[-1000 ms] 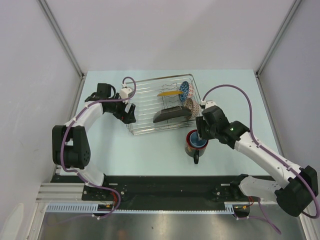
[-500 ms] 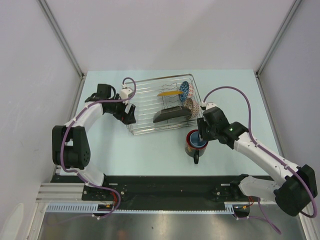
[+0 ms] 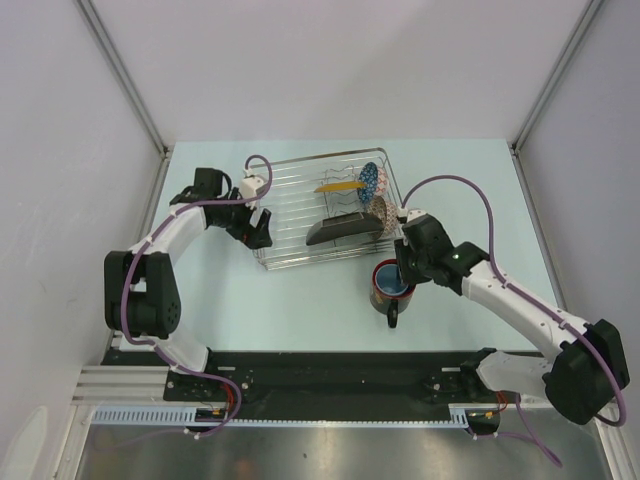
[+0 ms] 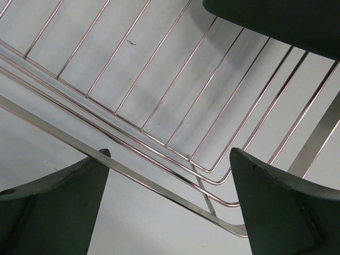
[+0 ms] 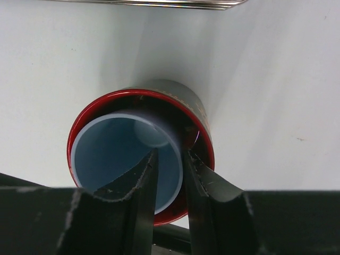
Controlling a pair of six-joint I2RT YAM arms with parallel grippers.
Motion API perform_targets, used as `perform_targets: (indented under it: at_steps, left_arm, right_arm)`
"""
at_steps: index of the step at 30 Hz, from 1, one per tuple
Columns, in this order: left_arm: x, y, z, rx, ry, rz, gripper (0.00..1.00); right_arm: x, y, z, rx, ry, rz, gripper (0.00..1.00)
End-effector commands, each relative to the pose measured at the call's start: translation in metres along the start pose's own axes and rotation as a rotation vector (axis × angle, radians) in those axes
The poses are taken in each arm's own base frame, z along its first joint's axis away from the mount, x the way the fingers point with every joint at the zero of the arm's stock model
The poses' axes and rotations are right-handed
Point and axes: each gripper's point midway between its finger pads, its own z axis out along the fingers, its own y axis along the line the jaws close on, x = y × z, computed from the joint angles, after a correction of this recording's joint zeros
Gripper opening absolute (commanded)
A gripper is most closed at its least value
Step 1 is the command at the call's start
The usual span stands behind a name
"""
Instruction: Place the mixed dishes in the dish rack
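The mug [image 5: 117,154] is nearest the bases. It stands upright on the tabletop [image 3: 300,300], just outside the near right corner of the rack [image 3: 290,205], with its handle [image 3: 392,318] pointing back toward the arms. The right jaws are closing on the wall of the blue cup inside it: one finger [image 5: 139,194] is inside the blue cup and the other [image 5: 204,194] is just inside the red rim, with only the wall between them. Over the last second the right wrist has come down a little and settled onto the cup's rim. The mug has barely shifted and is not lifted. I read this as the grip just being seated, so the carry into the rack looks like the step about to start.

Across the tabletop, the left jaws are spread wide on either side of the rack's left rim wire, without visibly pressing it. That arm has not moved in the same second, and it looks placed to steady the rack.

Farther back, inside the rack, the black plate [image 3: 340,232] leans along the near right part. The brown bowl [image 3: 378,212] sits just beyond its right end. The yellow plate [image 3: 338,186] and blue bowl [image 3: 371,178] stand on edge toward the far right corner. Four dishes are loaded and only the mug and the blue cup in it remain outside. Bare wire lies left of the black plate.
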Motion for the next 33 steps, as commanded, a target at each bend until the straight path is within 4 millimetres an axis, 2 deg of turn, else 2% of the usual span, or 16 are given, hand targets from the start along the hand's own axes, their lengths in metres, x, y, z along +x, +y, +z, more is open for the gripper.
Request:
perform_targets:
  at_steps: [1, 2, 6, 11, 14, 17, 19, 20, 23, 24, 26, 28, 29, 31, 32, 33]
  left_arm:
    - [-0.020, -0.005, -0.014, 0.003, -0.075, 0.038, 1.00]
    - [-0.021, -0.005, -0.014, 0.002, -0.077, 0.041, 1.00]
    - [-0.025, -0.006, -0.019, -0.005, -0.083, 0.050, 1.00]
    - [-0.039, -0.008, -0.031, -0.015, -0.112, 0.067, 1.00]
    - [-0.052, -0.009, -0.040, -0.024, -0.139, 0.085, 1.00]
    - [-0.064, -0.013, -0.051, -0.024, -0.157, 0.086, 1.00]
    - [-0.079, -0.015, -0.063, -0.030, -0.192, 0.098, 1.00]
    - [-0.083, -0.018, -0.067, -0.015, -0.204, 0.088, 1.00]
    - [-0.102, -0.029, -0.080, 0.026, -0.247, 0.069, 1.00]
    - [-0.110, -0.039, -0.084, 0.075, -0.274, 0.066, 1.00]
    - [-0.129, -0.057, -0.097, 0.159, -0.330, 0.043, 1.00]
    - [-0.150, -0.073, -0.111, 0.227, -0.393, 0.010, 1.00]
    - [-0.157, -0.081, -0.117, 0.266, -0.418, -0.003, 1.00]
    - [-0.177, -0.105, -0.134, 0.410, -0.488, -0.047, 1.00]
    - [-0.182, -0.111, -0.139, 0.455, -0.507, -0.070, 1.00]
    - [-0.178, -0.124, -0.141, 0.554, -0.504, -0.098, 1.00]
  right_arm:
    - [-0.001, 0.009, 0.007, -0.036, 0.009, 0.001, 0.28]
    - [0.002, 0.008, 0.010, -0.034, 0.023, 0.002, 0.25]
    - [0.006, 0.009, 0.018, -0.036, 0.050, -0.006, 0.00]
    - [0.003, 0.013, 0.015, -0.057, 0.036, -0.004, 0.00]
    - [-0.010, 0.018, 0.000, -0.092, -0.018, 0.001, 0.00]
    - [-0.033, 0.024, -0.027, -0.130, -0.103, 0.006, 0.00]
    - [-0.043, 0.030, -0.052, -0.185, -0.143, 0.001, 0.00]
    - [-0.060, 0.030, -0.068, -0.200, -0.194, 0.014, 0.00]
    - [-0.083, 0.033, -0.106, -0.273, -0.279, 0.043, 0.00]
    - [-0.095, 0.040, -0.124, -0.323, -0.319, 0.047, 0.00]
    - [-0.112, 0.043, -0.146, -0.376, -0.388, 0.085, 0.00]
    - [-0.122, 0.058, -0.170, -0.491, -0.440, 0.112, 0.00]
    - [-0.135, 0.062, -0.180, -0.533, -0.495, 0.115, 0.00]
    - [-0.141, 0.075, -0.192, -0.629, -0.512, 0.115, 0.00]
    - [-0.155, 0.083, -0.202, -0.688, -0.562, 0.128, 0.00]
    - [-0.157, 0.090, -0.205, -0.747, -0.558, 0.122, 0.00]
